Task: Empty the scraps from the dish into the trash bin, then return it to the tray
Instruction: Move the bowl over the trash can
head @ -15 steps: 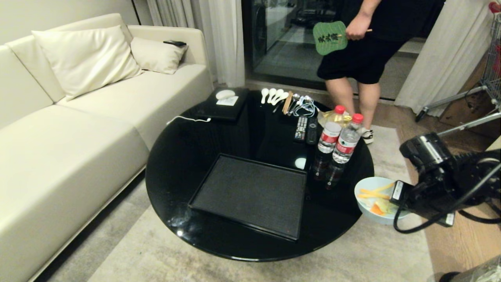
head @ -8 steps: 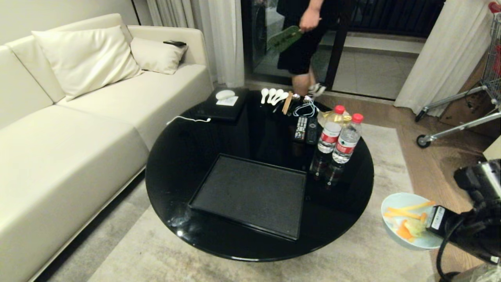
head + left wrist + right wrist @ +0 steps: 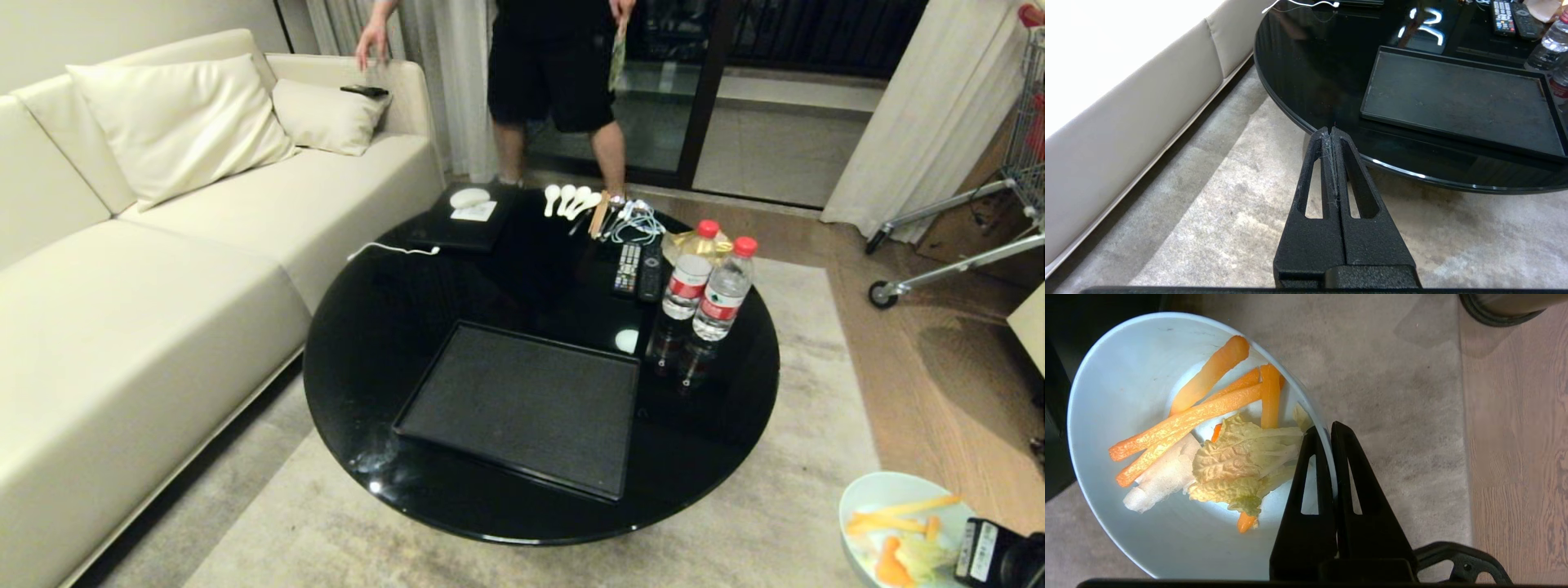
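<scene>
The fingers of the right gripper are being kept clamped on the dish rim, at the head view's lower right, off the worktop. The scraps are being carried inside. The tray sits mid-frame; what is probably the trash bin shows only partly. The left gripper is being held closed.

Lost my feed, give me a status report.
Right gripper shut on pale bluish-white bowl, scraps inside, over rug. Left gripper shut, idle. Black tray bare. Person beyond table.

dish cut by head view's bottom edge, right gripper mostly out of head view, bin only a base sliver in wrist view, person cropped above waist
</scene>
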Available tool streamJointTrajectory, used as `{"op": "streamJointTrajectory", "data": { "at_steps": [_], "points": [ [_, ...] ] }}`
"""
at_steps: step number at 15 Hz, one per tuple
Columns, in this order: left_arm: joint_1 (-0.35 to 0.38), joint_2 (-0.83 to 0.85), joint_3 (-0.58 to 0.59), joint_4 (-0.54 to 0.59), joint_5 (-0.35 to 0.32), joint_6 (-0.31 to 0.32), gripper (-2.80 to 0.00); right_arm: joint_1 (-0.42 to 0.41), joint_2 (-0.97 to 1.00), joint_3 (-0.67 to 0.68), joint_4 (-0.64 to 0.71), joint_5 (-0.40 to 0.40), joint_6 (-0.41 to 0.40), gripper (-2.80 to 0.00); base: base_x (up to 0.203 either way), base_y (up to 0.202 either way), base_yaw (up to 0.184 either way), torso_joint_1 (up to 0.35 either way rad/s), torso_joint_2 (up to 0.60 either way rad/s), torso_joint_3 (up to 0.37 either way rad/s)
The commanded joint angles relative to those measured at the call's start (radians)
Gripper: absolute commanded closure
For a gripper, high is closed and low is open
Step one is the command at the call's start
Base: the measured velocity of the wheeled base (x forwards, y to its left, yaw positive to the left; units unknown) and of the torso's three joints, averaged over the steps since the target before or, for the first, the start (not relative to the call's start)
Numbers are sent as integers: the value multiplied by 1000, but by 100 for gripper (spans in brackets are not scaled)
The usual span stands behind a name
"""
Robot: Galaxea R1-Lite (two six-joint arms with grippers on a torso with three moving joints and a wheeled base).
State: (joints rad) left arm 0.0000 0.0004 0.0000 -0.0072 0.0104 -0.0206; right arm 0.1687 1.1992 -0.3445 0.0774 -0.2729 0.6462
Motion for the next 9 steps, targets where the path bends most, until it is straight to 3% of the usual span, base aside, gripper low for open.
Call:
{"op": "streamJointTrajectory", "data": {
  "at_steps": [1, 9],
  "points": [
    [0, 0, 0, 0, 0, -1, 0, 0, -51, 23, 7, 9, 4, 0, 0, 0, 0, 0, 0, 0],
    [0, 0, 0, 0, 0, -1, 0, 0, -107, 54, 16, 15, 6, 0, 0, 0, 0, 0, 0, 0]
  ]
}}
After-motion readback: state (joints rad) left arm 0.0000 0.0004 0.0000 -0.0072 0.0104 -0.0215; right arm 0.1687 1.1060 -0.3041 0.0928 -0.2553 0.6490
